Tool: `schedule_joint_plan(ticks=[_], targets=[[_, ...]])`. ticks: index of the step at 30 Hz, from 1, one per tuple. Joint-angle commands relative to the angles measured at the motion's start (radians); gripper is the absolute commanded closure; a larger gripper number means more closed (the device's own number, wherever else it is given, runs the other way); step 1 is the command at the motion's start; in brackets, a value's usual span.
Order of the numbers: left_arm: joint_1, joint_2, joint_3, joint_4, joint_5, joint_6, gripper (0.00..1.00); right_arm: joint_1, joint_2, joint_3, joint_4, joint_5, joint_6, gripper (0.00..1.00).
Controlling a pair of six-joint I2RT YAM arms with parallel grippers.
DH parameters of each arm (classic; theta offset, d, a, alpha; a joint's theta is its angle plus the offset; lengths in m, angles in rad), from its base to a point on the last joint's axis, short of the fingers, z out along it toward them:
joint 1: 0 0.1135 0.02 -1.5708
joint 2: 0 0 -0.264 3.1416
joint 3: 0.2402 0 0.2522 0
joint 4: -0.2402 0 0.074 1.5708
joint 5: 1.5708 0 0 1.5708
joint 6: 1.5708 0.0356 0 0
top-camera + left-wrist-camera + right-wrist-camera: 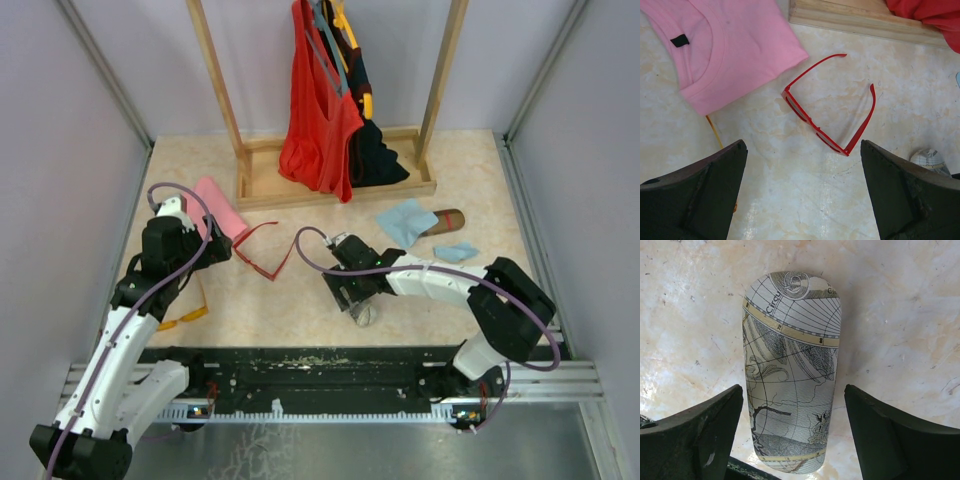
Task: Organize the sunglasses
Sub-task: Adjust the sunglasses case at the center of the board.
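Sunglasses (812, 123) lie unfolded on table (790, 200) beside pink cloth (725, 45), untouched. Left gripper (802, 146) hovers above them, spread wide and empty. Right gripper (792, 390), also spread, straddles map-print case (790, 365) without gripping it. Approach step, probably. Next the right should close on the case.

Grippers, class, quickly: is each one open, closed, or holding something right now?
Left gripper: open, empty, not touching the red sunglasses.
Right gripper: open, jaws either side of the map-print case, not clamped on it.
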Motion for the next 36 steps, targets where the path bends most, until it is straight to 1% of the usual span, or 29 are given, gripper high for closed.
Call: schedule_joint_plan(ticks=[1, 4, 7, 10, 11, 12, 17, 18, 20, 22, 24, 27, 29, 32, 34, 36], targets=[[0.006, -0.002, -0.011, 0.021, 0.009, 0.012, 0.0, -0.007, -0.037, 0.049, 0.01, 0.007, 0.054, 0.15], [0.006, 0.0, -0.01, 0.021, 0.012, 0.009, 0.0, -0.011, -0.102, 0.016, 0.037, -0.003, 0.135, 0.13], [0.006, -0.006, 0.002, 0.028, 0.026, -0.029, 0.0, -0.035, -0.188, -0.041, 0.081, -0.02, 0.222, 0.12], [0.006, -0.025, -0.004, 0.041, 0.051, -0.067, 0.0, -0.097, -0.3, -0.138, 0.165, -0.109, 0.315, 0.12], [0.006, -0.032, -0.013, 0.044, 0.067, -0.084, 0.0, -0.113, -0.337, -0.165, 0.175, -0.117, 0.341, 0.13], [0.006, -0.037, -0.019, 0.05, 0.087, -0.093, 0.0, -0.121, -0.366, -0.18, 0.16, -0.094, 0.358, 0.13], [0.006, -0.04, -0.03, 0.07, 0.194, -0.142, 0.0, -0.138, -0.481, -0.225, 0.014, 0.149, 0.425, 0.13], [0.005, -0.032, -0.028, 0.07, 0.218, -0.155, 0.0, -0.15, -0.5, -0.238, 0.003, 0.177, 0.441, 0.13], [-0.01, 0.0, -0.011, 0.045, 0.232, -0.194, 0.02, -0.18, -0.531, -0.269, 0.021, 0.171, 0.458, 0.13], [-0.089, 0.039, 0.016, 0.019, 0.169, -0.25, 0.05, -0.218, -0.538, -0.297, 0.044, 0.125, 0.459, 0.15], [-0.23, 0.067, 0.025, 0.014, 0.043, -0.323, 0.05, -0.24, -0.528, -0.311, 0.045, 0.121, 0.454, 0.18], [-0.448, 0.132, 0.036, 0.016, -0.119, -0.43, 0.05, -0.244, -0.492, -0.306, -0.003, 0.184, 0.439, 0.27], [-0.561, 0.207, 0.05, 0.012, -0.202, -0.487, 0.05, -0.244, -0.463, -0.301, -0.016, 0.194, 0.425, 0.34], [-0.678, 0.307, 0.087, -0.005, -0.287, -0.555, 0.03, -0.244, -0.426, -0.304, -0.009, 0.171, 0.399, 0.45], [-0.725, 0.363, 0.114, -0.016, -0.321, -0.587, 0.0, -0.244, -0.412, -0.314, 0.007, 0.137, 0.378, 0.46], [-0.743, 0.4, 0.13, -0.017, -0.325, -0.613, 0.0, -0.243, -0.399, -0.321, 0.023, 0.103, 0.362, 0.46]])
